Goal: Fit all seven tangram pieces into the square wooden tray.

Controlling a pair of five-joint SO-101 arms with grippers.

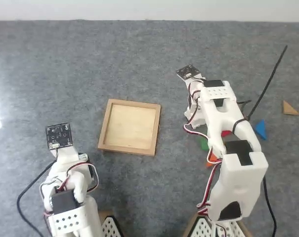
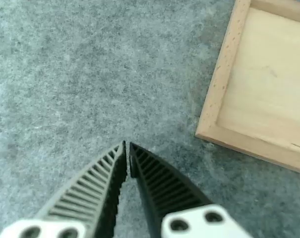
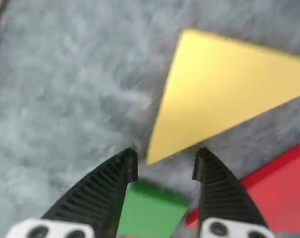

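Note:
The square wooden tray (image 1: 129, 127) lies empty at the table's middle; its corner (image 2: 249, 99) shows in the left wrist view. My left gripper (image 2: 126, 147) is shut with nothing in it, low over the carpet a short way off the tray's near left corner. My right gripper (image 3: 167, 157) is open right of the tray, with a corner of the yellow triangle (image 3: 224, 94) between its fingertips. A green piece (image 3: 150, 210) lies under the jaws and a red piece (image 3: 281, 188) beside them. In the high view the right arm (image 1: 223, 128) covers most of this cluster.
A blue triangle (image 1: 260, 129) and a tan triangle (image 1: 289, 108) lie on the carpet to the far right. Bits of green (image 1: 203, 143) and orange (image 1: 212, 158) pieces peek from under the right arm. A black cable (image 1: 268, 84) runs across the right side.

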